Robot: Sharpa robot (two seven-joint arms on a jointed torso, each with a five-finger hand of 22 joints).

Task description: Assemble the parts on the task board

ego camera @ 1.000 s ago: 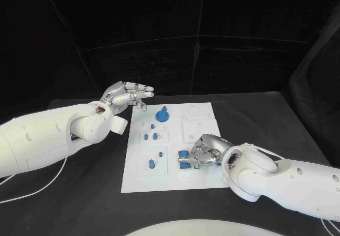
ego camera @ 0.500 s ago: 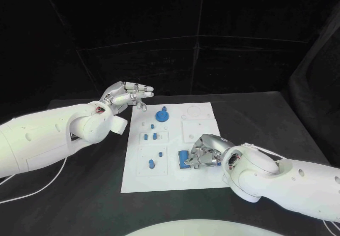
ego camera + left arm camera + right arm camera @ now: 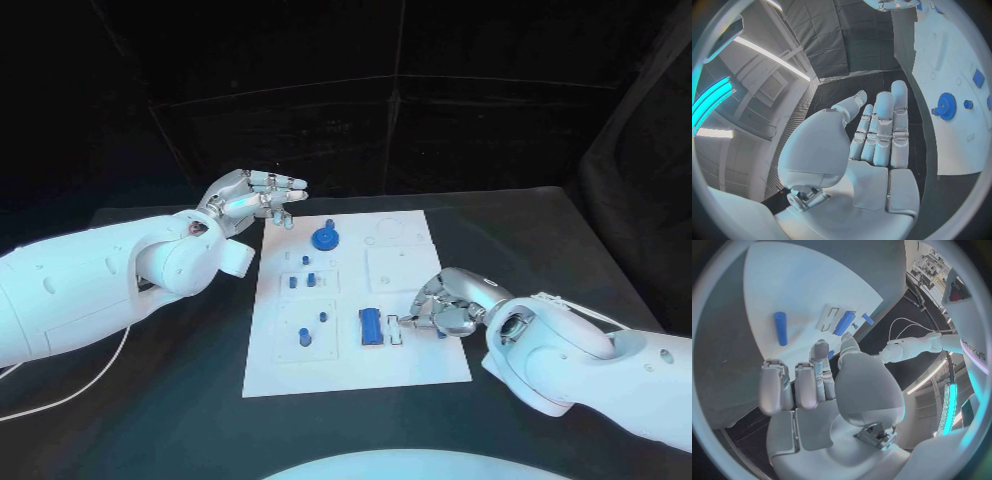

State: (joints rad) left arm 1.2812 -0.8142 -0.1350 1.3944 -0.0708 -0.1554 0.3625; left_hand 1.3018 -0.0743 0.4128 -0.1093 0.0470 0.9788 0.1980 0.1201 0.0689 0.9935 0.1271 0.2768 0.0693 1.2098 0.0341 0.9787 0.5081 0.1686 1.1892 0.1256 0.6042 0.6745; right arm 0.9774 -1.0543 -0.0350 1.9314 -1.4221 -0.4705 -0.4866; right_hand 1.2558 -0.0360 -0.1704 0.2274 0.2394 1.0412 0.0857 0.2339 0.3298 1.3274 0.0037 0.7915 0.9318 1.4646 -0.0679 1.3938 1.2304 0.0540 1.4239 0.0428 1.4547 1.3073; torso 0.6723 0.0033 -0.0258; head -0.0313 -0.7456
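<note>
The white task board (image 3: 418,355) lies mid-table. On it are a blue gear (image 3: 326,238) at the far end, several small blue pegs (image 3: 296,281) in the middle, and a long blue block (image 3: 374,326) nearer me. My right hand (image 3: 454,305) hovers just right of that block, fingers loosely curled, holding nothing. In the right wrist view the block (image 3: 844,322) lies beside a white slot, with a blue cylinder (image 3: 780,328) apart from it. My left hand (image 3: 255,194) floats off the board's far left corner, fingers straight and empty (image 3: 879,135); the gear (image 3: 946,105) shows beyond it.
Black table (image 3: 159,380) surrounds the board, with bare cloth to its left and right. A thin white cable (image 3: 65,400) trails under my left arm. Black curtains close off the back.
My right hand has drawn back to the right off the blue block, which now lies uncovered on the board. The left hand has barely moved.
</note>
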